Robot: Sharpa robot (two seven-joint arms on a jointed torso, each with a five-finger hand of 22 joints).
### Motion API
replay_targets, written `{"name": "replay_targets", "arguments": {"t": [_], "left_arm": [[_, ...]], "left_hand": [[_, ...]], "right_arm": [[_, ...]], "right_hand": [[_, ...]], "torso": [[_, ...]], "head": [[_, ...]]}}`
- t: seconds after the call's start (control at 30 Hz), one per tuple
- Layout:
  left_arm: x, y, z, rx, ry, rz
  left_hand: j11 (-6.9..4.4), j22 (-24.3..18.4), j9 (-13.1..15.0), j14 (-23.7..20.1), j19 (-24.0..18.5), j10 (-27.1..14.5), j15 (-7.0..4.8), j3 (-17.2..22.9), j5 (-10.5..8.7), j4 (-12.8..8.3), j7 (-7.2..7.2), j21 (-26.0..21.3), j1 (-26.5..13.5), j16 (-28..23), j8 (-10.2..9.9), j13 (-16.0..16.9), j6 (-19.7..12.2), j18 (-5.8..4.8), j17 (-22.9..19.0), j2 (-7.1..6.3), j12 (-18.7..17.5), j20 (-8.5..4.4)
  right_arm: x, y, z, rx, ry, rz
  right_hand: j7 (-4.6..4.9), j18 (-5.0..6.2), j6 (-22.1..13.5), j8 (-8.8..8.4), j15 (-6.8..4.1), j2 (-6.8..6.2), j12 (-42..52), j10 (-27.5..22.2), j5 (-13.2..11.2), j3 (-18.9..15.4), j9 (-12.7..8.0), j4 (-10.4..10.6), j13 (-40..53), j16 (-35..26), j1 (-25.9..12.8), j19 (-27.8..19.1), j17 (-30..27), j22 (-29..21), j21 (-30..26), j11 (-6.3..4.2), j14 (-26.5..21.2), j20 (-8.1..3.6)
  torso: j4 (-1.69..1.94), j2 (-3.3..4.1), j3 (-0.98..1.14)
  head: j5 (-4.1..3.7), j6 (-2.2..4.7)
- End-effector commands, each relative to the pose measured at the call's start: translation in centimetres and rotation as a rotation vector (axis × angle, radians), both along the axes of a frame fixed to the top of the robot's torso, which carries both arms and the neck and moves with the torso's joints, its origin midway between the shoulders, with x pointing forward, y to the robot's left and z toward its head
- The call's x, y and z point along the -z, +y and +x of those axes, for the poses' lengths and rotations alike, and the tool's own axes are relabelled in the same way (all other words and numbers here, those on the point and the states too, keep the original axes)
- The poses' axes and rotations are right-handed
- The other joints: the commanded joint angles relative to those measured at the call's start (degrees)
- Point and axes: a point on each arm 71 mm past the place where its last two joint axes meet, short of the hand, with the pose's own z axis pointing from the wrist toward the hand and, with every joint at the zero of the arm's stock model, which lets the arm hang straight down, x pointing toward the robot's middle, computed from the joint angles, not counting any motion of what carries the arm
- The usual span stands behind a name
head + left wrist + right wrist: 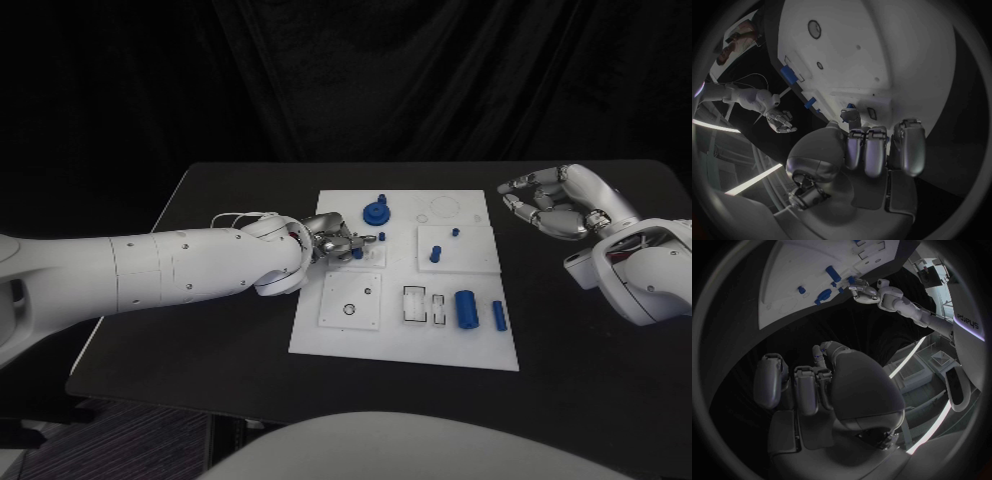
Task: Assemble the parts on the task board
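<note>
I am watching a small blue peg (358, 253) sitting at the fingertips of the left hand (333, 241); the thumb and a finger are pinching it over the task board (346, 335), at a raised white block (364, 255) on the board's left half. In the left wrist view the same peg (850, 106) is showing just past the thumb tip, right against the block (873, 102), while the other fingers (876, 150) are lying curled side by side — I cannot tell whether the peg is already touching the block.

Just beyond that hand a blue gear-like part (375, 211) is standing on the board; across from the hand, a second white block (443, 246) is carrying two small blue pins (436, 254); nearer the robot and to the right of the hand, a blue cylinder (466, 306) and a slimmer blue rod (499, 316) are lying beside a pair of slots (424, 304).

The right hand (552, 203) is hanging well apart from all this, off the board's far right corner over the black table (231, 190) — its fingers (807, 389) are curling in on nothing.
</note>
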Motion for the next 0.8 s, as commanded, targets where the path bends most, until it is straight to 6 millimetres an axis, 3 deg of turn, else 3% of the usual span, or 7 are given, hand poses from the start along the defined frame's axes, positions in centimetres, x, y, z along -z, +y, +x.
{"name": "replay_targets", "arguments": {"t": [0.03,0.23,0.8], "left_arm": [[0.23,-0.09,-0.14,0.011,0.023,0.009],[0.34,0.02,-0.16,0.008,0.037,0.019],[0.36,0.11,-0.19,0.015,0.039,0.018]], "left_hand": [[-0.26,6.7,4.4,6.1,0.0,5.9,-0.45,0.3,0.33,-0.4,-0.06,-0.3,0.8,0.2,-0.6,15.1,-0.8,0.1,15.1,-0.04,0.2,-0.2],[-0.28,6.8,4.0,6.1,0.1,5.9,-0.46,0.6,0.49,-0.5,-0.08,-0.2,1.4,0.2,-2.1,15.1,-1.9,0.08,15.1,0.01,0.2,-0.2],[-0.37,6.9,2.8,6.1,0.1,5.9,-0.55,2.9,6.19,-1.0,-0.17,-0.5,5.8,0.2,-7.1,15.1,-4.9,0.1,15.1,-0.45,0.2,-0.3]], "right_arm": [[0.24,-0.07,-0.03,0.009,0.013,-0.006],[0.34,-0.17,-0.07,0.01,0.015,-0.007],[0.42,-0.27,-0.12,0.012,0.015,-0.006]], "right_hand": [[0.18,-0.05,-0.4,-0.3,0.06,-0.03,-0.1,4.7,0.2,0.3,-0.1,0.1,13.9,-0.2,0.3,-0.3,12.0,7.1,-0.1,0.29,4.8,0.19],[0.18,-0.05,-0.4,-0.3,0.06,-0.03,-0.1,4.7,0.2,0.3,-0.1,0.1,13.9,-0.2,0.3,-0.3,12.0,7.1,-0.1,0.29,4.8,0.19],[0.19,-0.05,-0.4,-0.29,0.06,0.0,-0.1,4.8,0.2,0.4,-0.1,0.0,13.9,-0.2,0.3,-0.3,12.0,7.1,-0.1,0.3,4.8,0.19]], "torso": [[-0.07,0.04,0.05],[-0.02,-0.04,0.05],[-0.01,-0.08,0.01]], "head": [[0.03,0.01],[0.0,0.01],[-0.01,0.01]]}}
